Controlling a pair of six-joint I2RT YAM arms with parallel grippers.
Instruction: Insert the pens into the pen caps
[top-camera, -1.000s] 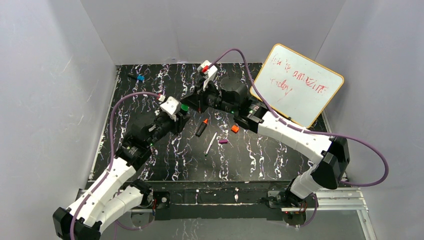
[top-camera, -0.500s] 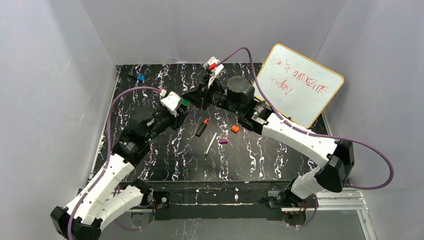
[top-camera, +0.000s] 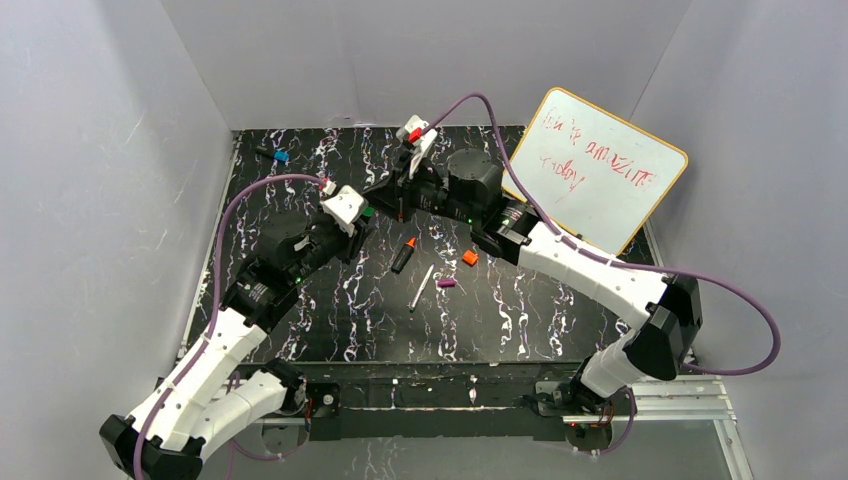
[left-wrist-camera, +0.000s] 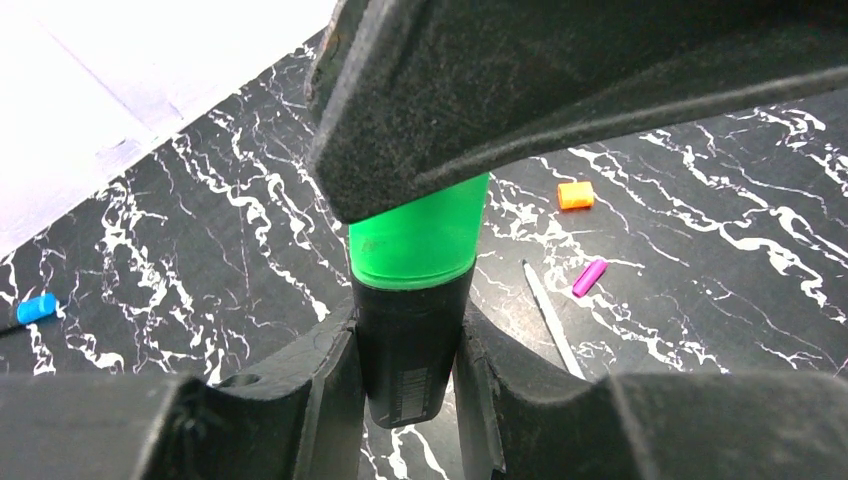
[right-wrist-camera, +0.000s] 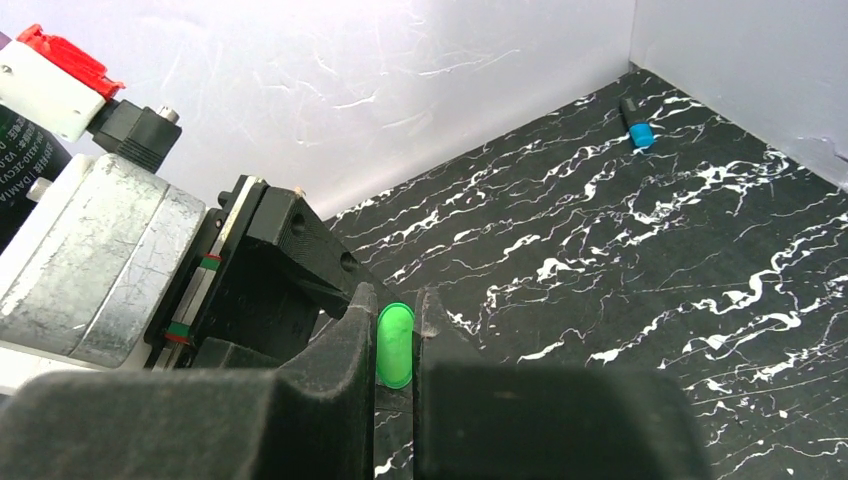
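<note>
While I watched the top view, both wrists had shifted slightly over the last second. The left gripper had crept toward 12 o'clock. The right gripper had bobbed up and settled back, and the two stayed tip to tip. The green cap showed between them. The orange-tipped marker, white pen, purple cap and orange cap lay unmoved toward 5 o'clock of the grippers. I judged the green pair was being pressed home, with two pairs left. The whiteboard at 2 o'clock carried red handwriting; I thought I read "amazing" and "today", nothing more.

On the left wrist view, the left jaws pinched the black barrel of the green-tipped marker. The cap sat on its upper end under the right gripper's finger. A small printed label on the barrel was too fine to read.

On the right wrist view, the right jaws were pressed against the cap's sides. A blue-capped item lay at 1 o'clock, well apart.
</note>
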